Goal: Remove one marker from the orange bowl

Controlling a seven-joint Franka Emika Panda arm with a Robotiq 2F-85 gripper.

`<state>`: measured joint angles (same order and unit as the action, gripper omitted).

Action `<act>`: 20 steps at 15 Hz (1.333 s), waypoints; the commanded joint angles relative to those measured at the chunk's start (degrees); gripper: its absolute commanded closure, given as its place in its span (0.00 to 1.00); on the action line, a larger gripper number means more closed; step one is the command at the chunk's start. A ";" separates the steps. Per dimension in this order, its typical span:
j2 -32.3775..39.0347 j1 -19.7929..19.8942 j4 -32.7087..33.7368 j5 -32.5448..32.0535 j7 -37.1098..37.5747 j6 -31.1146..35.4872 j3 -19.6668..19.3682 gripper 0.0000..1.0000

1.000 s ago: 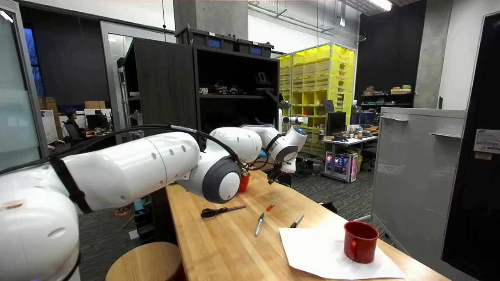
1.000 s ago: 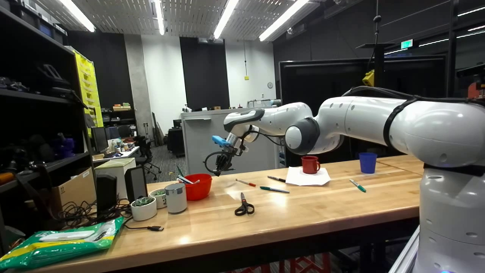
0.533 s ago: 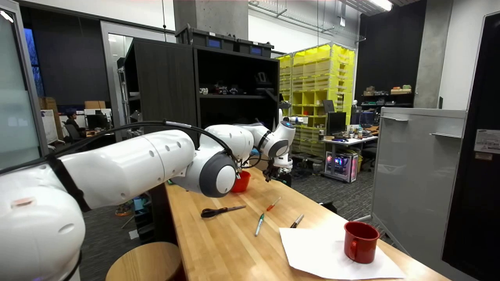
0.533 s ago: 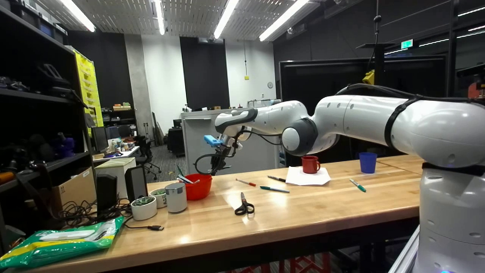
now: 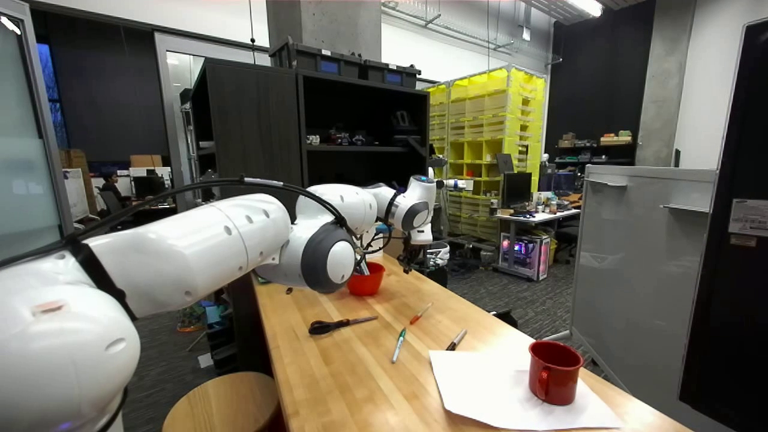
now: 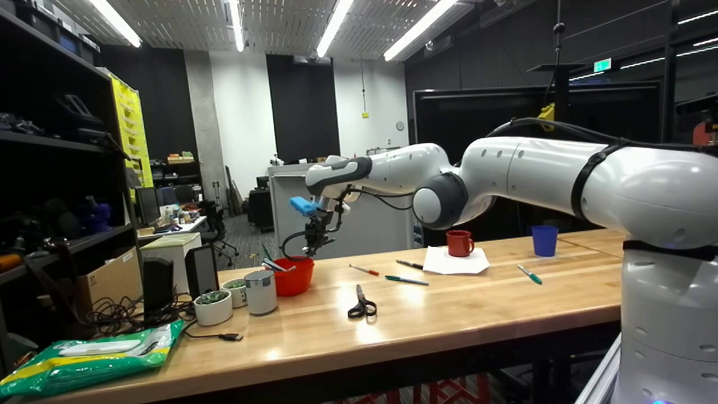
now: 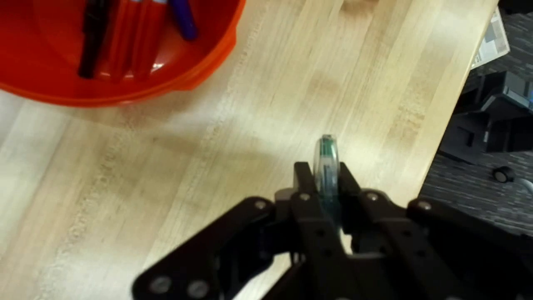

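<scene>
Okay, room first: dark carpet [image 5: 543, 312], tall black shelving unit [image 5: 255, 126], yellow bin rack [image 5: 480, 132], large black panel [image 5: 729, 282] with a white label [image 5: 748, 217], print too small to read. Pale glossy wooden desk [image 6: 465, 308] carries the lot; white jointed arm [image 6: 538, 174] reaches over it. Lit green sign [image 6: 602, 65] up high, text not readable. Green-and-yellow plastic packet [image 6: 101, 356] on the desk, lettering unclear. White paper sheet [image 6: 475, 264] farther along. Low round glossy red-orange bowl [image 6: 297, 279] at the desk end away from the arm base, several markers [image 7: 94, 37] in it. Black two-fingered hand [image 7: 327, 177] above the desk, just beside the bowl in the wrist view, clamped on a slim green-tinted marker [image 7: 327, 152]. Dark red handled mug [image 6: 460, 244] upright on the sheet; tapered blue cup [image 6: 544, 241] nearer the arm base. Light grey cylinder [image 6: 261, 293] partly hides the bowl in an exterior view, two small round white planters [image 6: 213, 313] next to it. Black-handled scissors [image 6: 360, 301] lie flat. Smallest: loose orange-red marker [image 6: 367, 271], dark marker [image 6: 409, 264], two green-capped markers [image 6: 406, 280], all apart from the bowl.
</scene>
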<state>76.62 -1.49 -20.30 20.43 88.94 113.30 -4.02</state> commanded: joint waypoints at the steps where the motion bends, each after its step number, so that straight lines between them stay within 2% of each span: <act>1: -1.77 -0.88 0.00 0.43 -2.62 -0.85 0.62 0.96; 12: -1.70 0.48 -0.05 4.89 -11.16 3.64 4.98 0.96; 20: 0.52 3.45 -0.30 9.13 -16.88 2.67 8.06 0.96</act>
<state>75.89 1.01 -21.24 27.71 74.06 116.65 2.45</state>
